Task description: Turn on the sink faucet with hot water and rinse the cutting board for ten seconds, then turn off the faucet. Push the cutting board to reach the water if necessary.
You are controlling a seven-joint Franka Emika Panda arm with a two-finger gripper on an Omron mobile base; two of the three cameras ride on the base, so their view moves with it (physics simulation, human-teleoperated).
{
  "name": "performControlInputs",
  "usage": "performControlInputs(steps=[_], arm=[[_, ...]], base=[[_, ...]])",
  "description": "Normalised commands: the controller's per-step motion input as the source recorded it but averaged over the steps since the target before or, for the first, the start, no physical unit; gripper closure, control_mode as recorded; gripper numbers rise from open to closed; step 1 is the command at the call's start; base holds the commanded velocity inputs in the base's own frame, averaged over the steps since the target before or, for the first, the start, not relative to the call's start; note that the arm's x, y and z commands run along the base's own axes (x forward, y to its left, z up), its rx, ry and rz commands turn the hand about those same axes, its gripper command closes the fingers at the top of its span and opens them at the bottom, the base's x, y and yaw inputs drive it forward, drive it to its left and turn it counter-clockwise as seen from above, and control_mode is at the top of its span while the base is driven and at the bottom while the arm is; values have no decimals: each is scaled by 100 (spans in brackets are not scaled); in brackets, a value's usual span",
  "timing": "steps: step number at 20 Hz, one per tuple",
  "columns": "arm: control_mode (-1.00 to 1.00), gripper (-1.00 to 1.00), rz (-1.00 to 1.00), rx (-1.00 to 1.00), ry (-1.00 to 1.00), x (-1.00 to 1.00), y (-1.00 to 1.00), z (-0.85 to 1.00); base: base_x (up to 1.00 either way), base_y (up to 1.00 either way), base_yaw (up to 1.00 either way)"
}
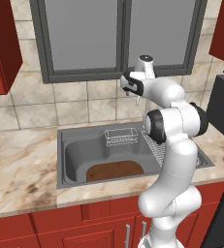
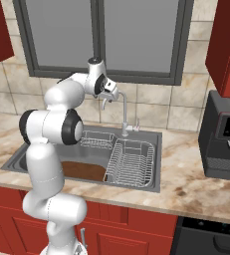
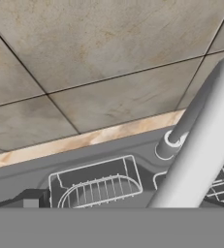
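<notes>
Hand (image 2: pixel 106 85) up high by tap (image 2: pixel 122 110), fingers wide open, holding nothing, likely going for the lever | board (image 1: pixel 114 171) flat in sink (image 1: pixel 61 160), at the front | no water yet, so board is dry

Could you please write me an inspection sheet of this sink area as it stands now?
Surface: marble counter, bare around the sink.
Job's things: cutting board flat on the basin floor, near front wall; sink faucet upright at the back rim; no water seen running.
Clutter: small wire basket at basin back; dish rack in the basin's right side.
Hand: hand raised beside the faucet's spout, holding nothing.
Cables: nothing seen.
Surroundings: window, tiled wall, red cabinets, black appliance.
</notes>
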Motion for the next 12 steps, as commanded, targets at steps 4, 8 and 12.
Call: performControlInputs(steps=[4, 8, 12], arm=[[-100, -100, 0, 0, 0, 0, 0, 19], [-100, -100, 0, 0, 0, 0, 0, 22], [-100, -100, 0, 0, 0, -2, 0, 22]], base=[[0, 0, 0], [0, 0, 0], [0, 0, 0]])
